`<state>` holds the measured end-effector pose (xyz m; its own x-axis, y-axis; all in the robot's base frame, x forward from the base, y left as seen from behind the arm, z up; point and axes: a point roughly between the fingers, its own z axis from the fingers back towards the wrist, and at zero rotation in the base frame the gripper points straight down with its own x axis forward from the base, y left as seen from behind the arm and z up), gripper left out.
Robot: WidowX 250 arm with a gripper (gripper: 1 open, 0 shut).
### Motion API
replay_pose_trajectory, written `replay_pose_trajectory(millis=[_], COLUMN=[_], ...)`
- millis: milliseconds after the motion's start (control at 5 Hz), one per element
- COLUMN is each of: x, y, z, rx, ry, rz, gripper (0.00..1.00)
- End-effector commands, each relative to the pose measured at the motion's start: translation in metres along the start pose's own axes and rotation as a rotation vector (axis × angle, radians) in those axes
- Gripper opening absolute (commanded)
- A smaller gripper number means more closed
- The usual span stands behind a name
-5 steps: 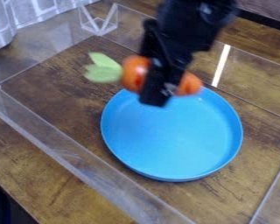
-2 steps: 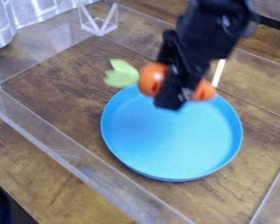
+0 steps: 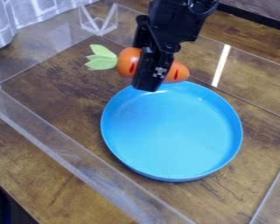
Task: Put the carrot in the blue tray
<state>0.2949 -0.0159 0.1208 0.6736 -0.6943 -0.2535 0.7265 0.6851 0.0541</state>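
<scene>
The orange carrot (image 3: 129,61) hangs crosswise in the black gripper (image 3: 152,80), which is shut on its middle. Its light green leafy top (image 3: 101,57) sticks out to the left and its orange tip (image 3: 178,73) shows to the right of the fingers. The carrot is held in the air over the far left rim of the blue tray (image 3: 178,131). The tray is a large round shallow plate lying flat on the wooden table, with nothing in it. The gripper points steeply downward.
A clear plastic wall (image 3: 60,131) runs along the table's left and front sides. A small transparent stand (image 3: 101,17) is at the back, with a grey object (image 3: 0,26) in the far left corner. Brown wooden tabletop (image 3: 49,87) surrounds the tray.
The gripper, still carrying the carrot, swung right over the tray's back edge, then came back left and farther from the camera. The tray has not moved.
</scene>
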Motion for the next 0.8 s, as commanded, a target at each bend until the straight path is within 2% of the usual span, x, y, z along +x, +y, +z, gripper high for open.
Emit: replay_pose_trajectory(millis=[0,200,400,600], x=[0.004,0.008,0.011,0.015], y=[0.002,0.002,0.004,-0.001], z=[0.014,0.010,0.006,0.000], rx=[0.029,0.026,0.024,0.026], ry=[-0.048,-0.046,-0.044,-0.057], rz=[0.010,0.007,0.005,-0.001], gripper=[0.00,0.00,1.00,1.00])
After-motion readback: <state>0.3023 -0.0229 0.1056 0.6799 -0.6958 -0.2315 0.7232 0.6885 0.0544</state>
